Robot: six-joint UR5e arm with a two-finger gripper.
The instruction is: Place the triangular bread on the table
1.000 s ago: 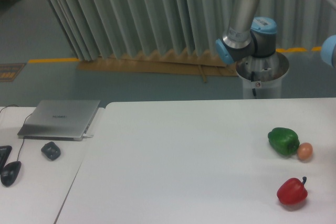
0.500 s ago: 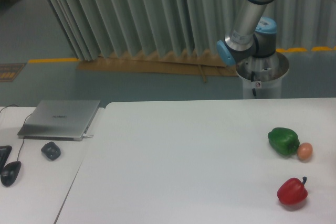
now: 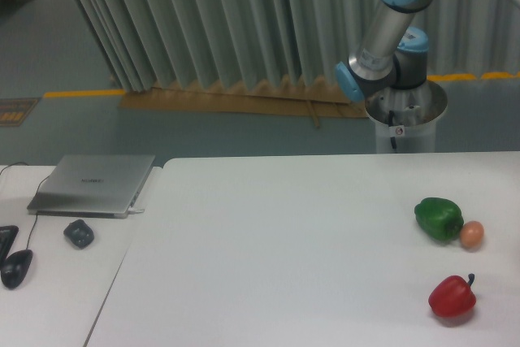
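White table (image 3: 268, 249), tool out of view.

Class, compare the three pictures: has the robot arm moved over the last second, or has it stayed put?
Yes. The robot arm has moved: its upper blue joint has shifted right and down against the still curtain. Its end effector is out of view.

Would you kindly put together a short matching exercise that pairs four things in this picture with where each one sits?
Things:
1. green pepper
2. red pepper
3. small orange-brown ball
4. laptop

Places:
A. closed, on the narrower desk at the left
B. touching the green pepper's right side
C. nearest the front edge of the table, at the right
D. on the table's right side, behind the red pepper

Pairs: 1-D, 2-C, 3-B, 4-A
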